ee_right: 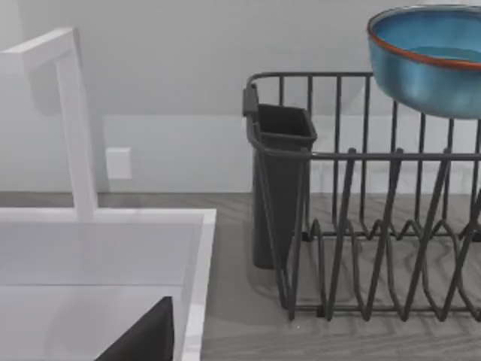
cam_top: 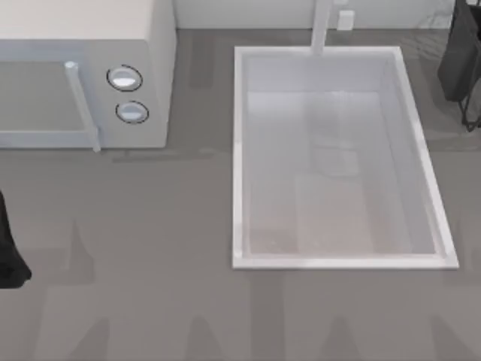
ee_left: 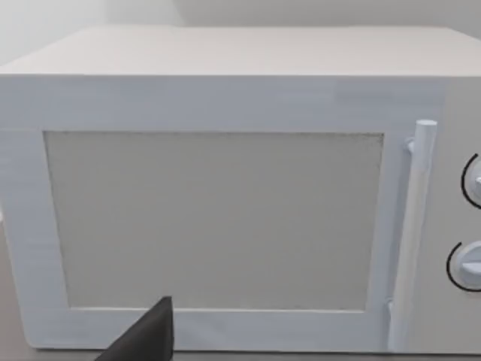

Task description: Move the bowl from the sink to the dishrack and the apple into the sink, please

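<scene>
Our top view looks down at a slant on the table (cam_top: 150, 226), taking in the microwave (cam_top: 83, 68) at left and the sink (cam_top: 338, 158) at right. Our left wrist view faces the microwave door (ee_left: 214, 218) head-on and close. Our right wrist view looks low and level across the sink's rim (ee_right: 197, 256) toward the faucet (ee_right: 71, 120) and dishrack (ee_right: 361, 226). Each wrist view shares its fixture with the top view.

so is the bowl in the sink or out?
Out. In the right wrist view the bowl is up at the dishrack, above its wires; the top view shows nothing in the sink basin.
</scene>
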You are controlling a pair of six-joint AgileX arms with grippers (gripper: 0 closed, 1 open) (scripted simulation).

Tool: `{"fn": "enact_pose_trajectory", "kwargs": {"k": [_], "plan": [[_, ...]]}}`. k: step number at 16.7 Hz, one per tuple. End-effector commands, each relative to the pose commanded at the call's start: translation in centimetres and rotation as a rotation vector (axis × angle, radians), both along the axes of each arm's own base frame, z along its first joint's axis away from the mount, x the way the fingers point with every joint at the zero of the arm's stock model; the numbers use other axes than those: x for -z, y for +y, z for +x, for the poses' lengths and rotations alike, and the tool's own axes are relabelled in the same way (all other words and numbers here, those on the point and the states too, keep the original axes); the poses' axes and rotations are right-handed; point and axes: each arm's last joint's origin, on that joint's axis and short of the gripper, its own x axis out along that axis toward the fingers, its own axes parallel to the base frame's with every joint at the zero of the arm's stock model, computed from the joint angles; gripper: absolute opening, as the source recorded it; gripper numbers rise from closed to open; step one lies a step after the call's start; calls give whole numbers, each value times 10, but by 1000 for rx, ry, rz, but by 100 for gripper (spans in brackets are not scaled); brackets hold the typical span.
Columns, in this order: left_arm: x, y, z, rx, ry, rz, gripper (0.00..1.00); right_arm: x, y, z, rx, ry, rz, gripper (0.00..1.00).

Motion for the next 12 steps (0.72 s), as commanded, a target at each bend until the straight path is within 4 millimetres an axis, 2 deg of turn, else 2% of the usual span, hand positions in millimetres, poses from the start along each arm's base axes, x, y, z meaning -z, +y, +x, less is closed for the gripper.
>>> {"fn": "enact_pose_trajectory", "kwargs": {"k": [4,7,10,12], "plan": [[0,0,0,0,0,0,100,-2,0,0,2,9,-3,100],[0,0,0,0,0,0,100,-18,-3,1,20,86,-23,100],[0,0,0,0,0,0,100,-41,-7,11,54,254,-53,100],[0,0,0,0,0,0,100,-55,-13,24,80,419,-73,100]]}}
